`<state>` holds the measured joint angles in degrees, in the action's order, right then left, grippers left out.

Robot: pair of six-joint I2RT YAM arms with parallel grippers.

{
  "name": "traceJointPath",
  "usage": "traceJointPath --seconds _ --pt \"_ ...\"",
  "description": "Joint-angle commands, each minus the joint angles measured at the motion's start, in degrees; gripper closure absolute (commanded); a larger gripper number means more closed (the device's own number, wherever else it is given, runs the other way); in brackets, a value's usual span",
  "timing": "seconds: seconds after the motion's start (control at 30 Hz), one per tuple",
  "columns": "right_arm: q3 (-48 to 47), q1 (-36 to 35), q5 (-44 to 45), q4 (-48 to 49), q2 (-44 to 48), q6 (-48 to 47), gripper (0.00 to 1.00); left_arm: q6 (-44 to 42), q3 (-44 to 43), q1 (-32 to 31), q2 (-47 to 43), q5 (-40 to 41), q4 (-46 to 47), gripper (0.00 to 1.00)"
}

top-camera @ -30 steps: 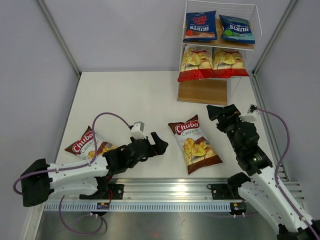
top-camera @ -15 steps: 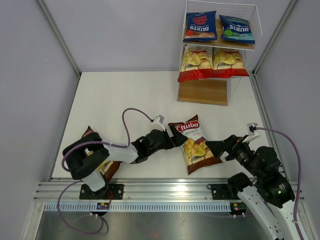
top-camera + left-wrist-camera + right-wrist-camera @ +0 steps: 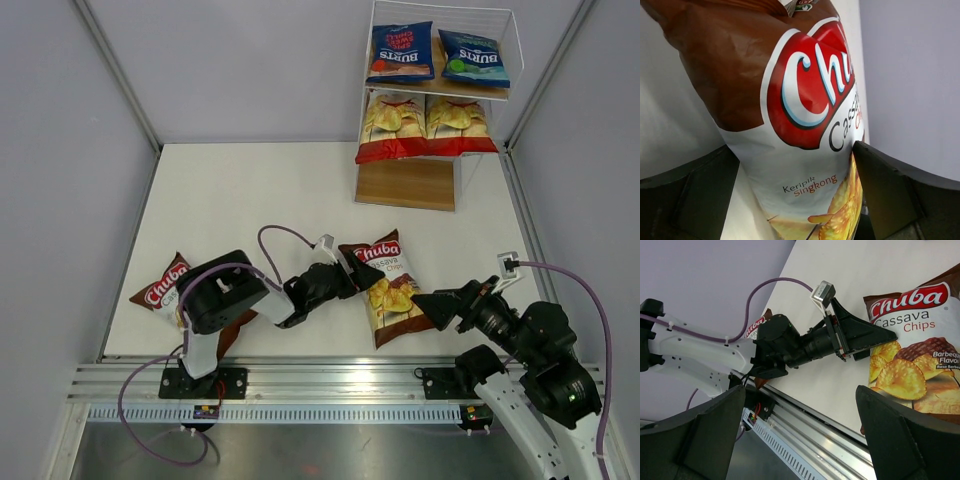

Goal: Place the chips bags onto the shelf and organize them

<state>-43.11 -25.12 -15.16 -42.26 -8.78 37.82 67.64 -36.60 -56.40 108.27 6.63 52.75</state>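
A brown Chuba Cassava chips bag (image 3: pixel 388 256) lies flat at the table's middle front. My left gripper (image 3: pixel 368 279) stands open over its left edge; in the left wrist view the bag (image 3: pixel 805 100) fills the gap between the gripper's (image 3: pixel 795 200) wide black fingers (image 3: pixel 690 200). My right gripper (image 3: pixel 432 305) is open at the bag's lower right corner, holding nothing; its own view shows the bag (image 3: pixel 920 360) just beyond the right-hand finger (image 3: pixel 910 435). A second brown bag (image 3: pixel 160 290) lies front left, partly under the left arm. The shelf (image 3: pixel 405 183) holds two blue Burts bags (image 3: pixel 400 50) on top and two red-and-white bags (image 3: pixel 392 125) on the middle tier.
The shelf's bottom wooden tier is bare. Grey walls enclose the table on three sides. A metal rail (image 3: pixel 330 385) with both arm bases runs along the front edge. The left arm's purple cable (image 3: pixel 285 235) loops over the table.
The left arm moved down and slightly right to the middle bag and now straddles its left edge. The right arm drew back from beside the shelf to the bag's lower right.
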Motion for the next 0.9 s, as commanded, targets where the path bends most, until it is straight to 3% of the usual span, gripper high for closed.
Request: traceJointPath --seconds 0.0,0.1,0.13,0.43,0.67,0.87 --pt "-0.4 0.07 -2.16 2.09 0.34 1.28 0.01 0.3 1.0 0.24 4.22 -1.18 16.63 0.08" --pt "0.92 0.08 -2.24 3.76 0.34 2.17 0.0 1.44 1.97 0.24 8.44 -1.27 25.08 0.2" --pt "1.19 0.08 -2.33 4.03 0.25 2.51 0.01 1.88 2.14 0.24 9.67 -1.27 26.34 0.3" --pt "4.79 -0.01 -2.16 4.64 0.69 2.87 0.0 1.62 11.09 0.33 3.28 6.01 30.92 0.57" --pt "13.82 -0.01 -1.8 10.35 1.57 8.57 0.01 1.01 20.06 0.94 -9.9 12.43 30.66 0.62" --pt "25.94 -0.01 -2.5 21.76 3.24 21.05 0.0 1.01 24.64 1.29 -22.47 16.65 28.99 0.62"
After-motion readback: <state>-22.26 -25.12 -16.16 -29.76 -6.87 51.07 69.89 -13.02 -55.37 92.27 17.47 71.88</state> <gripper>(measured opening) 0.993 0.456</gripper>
